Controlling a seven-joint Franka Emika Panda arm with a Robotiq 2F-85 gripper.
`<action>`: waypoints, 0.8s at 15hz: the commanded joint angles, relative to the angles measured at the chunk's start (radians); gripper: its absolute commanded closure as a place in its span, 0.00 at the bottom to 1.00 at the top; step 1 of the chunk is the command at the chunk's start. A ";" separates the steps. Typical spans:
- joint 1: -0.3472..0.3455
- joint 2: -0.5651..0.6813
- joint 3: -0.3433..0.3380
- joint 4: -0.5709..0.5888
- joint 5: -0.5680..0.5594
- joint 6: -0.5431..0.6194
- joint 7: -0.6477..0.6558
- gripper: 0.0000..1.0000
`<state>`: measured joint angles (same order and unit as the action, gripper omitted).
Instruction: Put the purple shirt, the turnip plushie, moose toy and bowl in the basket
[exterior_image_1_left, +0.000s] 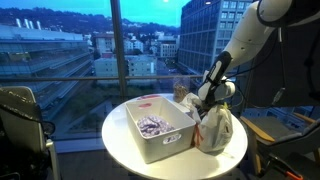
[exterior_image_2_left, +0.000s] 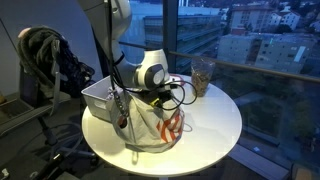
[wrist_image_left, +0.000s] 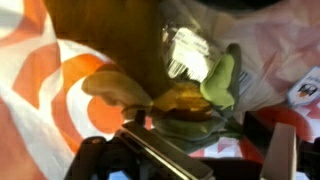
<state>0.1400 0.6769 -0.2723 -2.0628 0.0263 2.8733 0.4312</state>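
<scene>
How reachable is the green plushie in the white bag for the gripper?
Probably yes: the gripper hangs just above the green plushie, jaws open, and the white bag looks open at its mouth, with nothing covering the plushie.

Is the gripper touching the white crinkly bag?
Cannot tell. In an exterior view the gripper overlaps the bag; the blurred wrist view shows neither contact nor gap.

An exterior view is looking slightly down across the round table toward the window from mid-distance, an exterior view is facing that table from another side with the window at its right, both sharing the basket and white bag, while the wrist view is looking at the bag from very near.
</scene>
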 joint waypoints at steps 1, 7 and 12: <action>0.088 0.050 -0.128 0.061 -0.038 0.011 0.073 0.00; 0.081 0.147 -0.116 0.142 -0.014 -0.010 0.070 0.00; 0.091 0.235 -0.145 0.197 -0.019 -0.048 0.079 0.00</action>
<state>0.2203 0.8552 -0.3915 -1.9215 0.0097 2.8613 0.4920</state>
